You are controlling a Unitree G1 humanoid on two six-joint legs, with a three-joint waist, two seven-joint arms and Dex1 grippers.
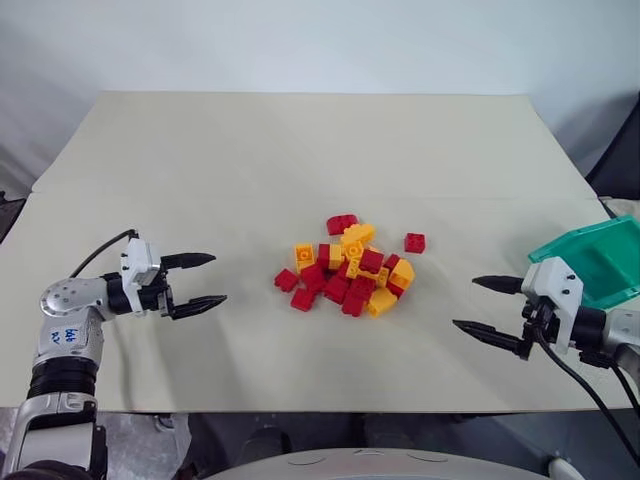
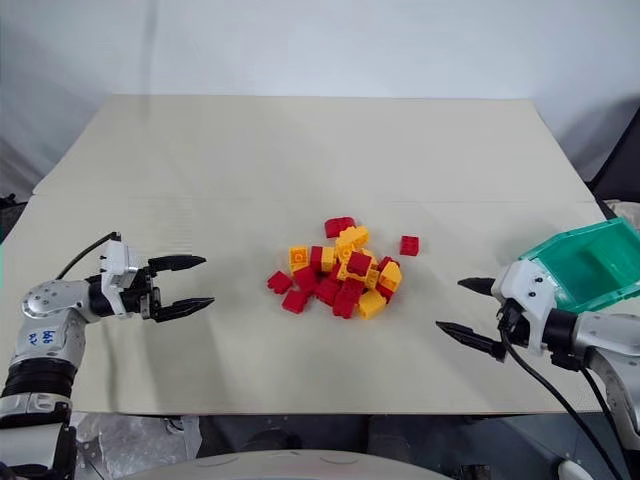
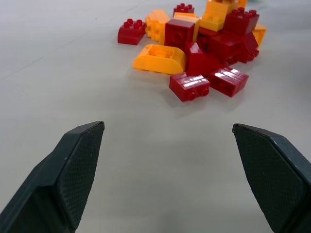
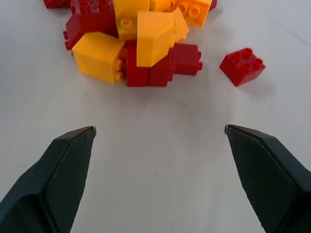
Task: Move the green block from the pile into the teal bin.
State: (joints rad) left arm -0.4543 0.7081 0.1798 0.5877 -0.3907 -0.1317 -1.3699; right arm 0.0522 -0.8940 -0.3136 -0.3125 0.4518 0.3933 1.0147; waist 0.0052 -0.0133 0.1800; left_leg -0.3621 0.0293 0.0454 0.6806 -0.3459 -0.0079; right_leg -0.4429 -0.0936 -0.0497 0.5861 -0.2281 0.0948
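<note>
The pile (image 1: pixel 350 268) of red and yellow-orange studded bricks lies in the middle of the beige table. The green block is hidden or out of view; no green shows among the bricks. At the table's right edge, partly cut off by the picture, stands the translucent teal bin (image 1: pixel 600 262). My left gripper (image 1: pixel 216 279) hovers open to the left of the pile, pointing at it, nothing between its fingers (image 3: pixel 73 170). Between the pile and the bin, my right gripper (image 1: pixel 466 303) is open and empty too, aimed at the pile (image 4: pixel 141 43).
One red brick (image 1: pixel 414 242) lies apart from the heap on its right side, also seen in the right wrist view as the lone red brick (image 4: pixel 242 66). The tabletop (image 1: pixel 300 150) stretches bare behind the pile. Its front edge runs just below both grippers.
</note>
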